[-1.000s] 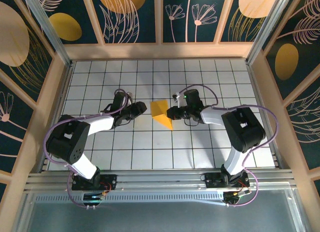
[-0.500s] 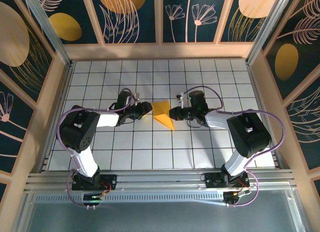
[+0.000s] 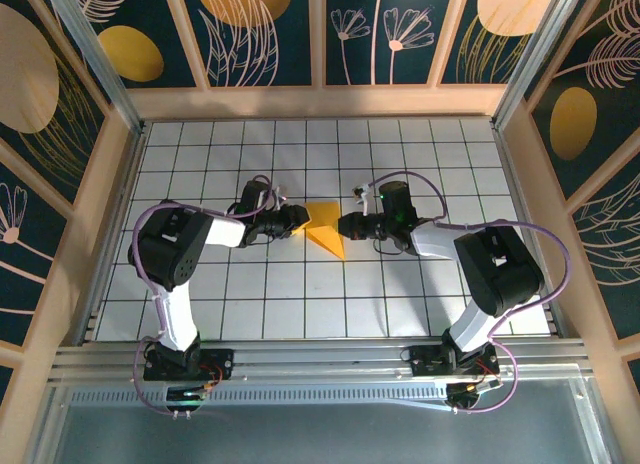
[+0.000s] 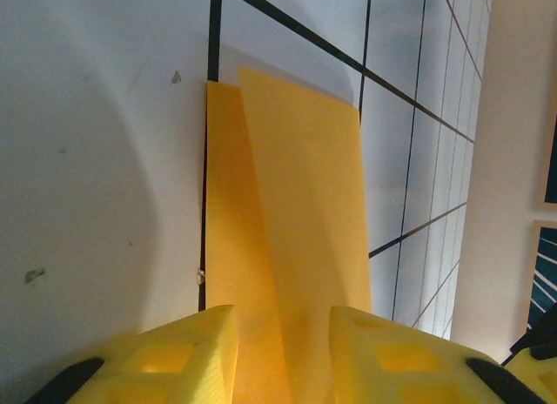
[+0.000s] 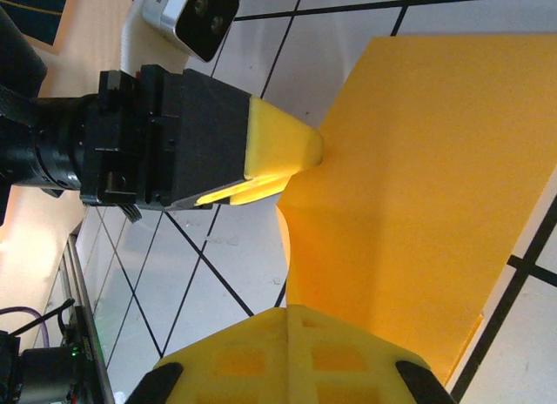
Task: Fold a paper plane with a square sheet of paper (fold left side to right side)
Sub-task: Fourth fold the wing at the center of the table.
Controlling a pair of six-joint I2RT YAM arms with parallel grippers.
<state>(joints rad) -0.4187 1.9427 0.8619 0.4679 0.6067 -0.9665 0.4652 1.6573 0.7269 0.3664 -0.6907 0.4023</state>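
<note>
Two arms, both stretched low over the tiled worktop point(image 3: 300, 304), wrists turned inward, tips facing each other. One folded sheet of paper point(image 3: 325, 231) sits mid-worktop between them. Right claw point(image 3: 346, 227) is closed on its right edge. Left claw point(image 3: 298, 221) is at the left edge. Left wrist view shows a raised flap between its fingers point(image 4: 187, 356); clamped or not, cannot tell. Right wrist view shows the left claw's tip touching the sheet.
</note>
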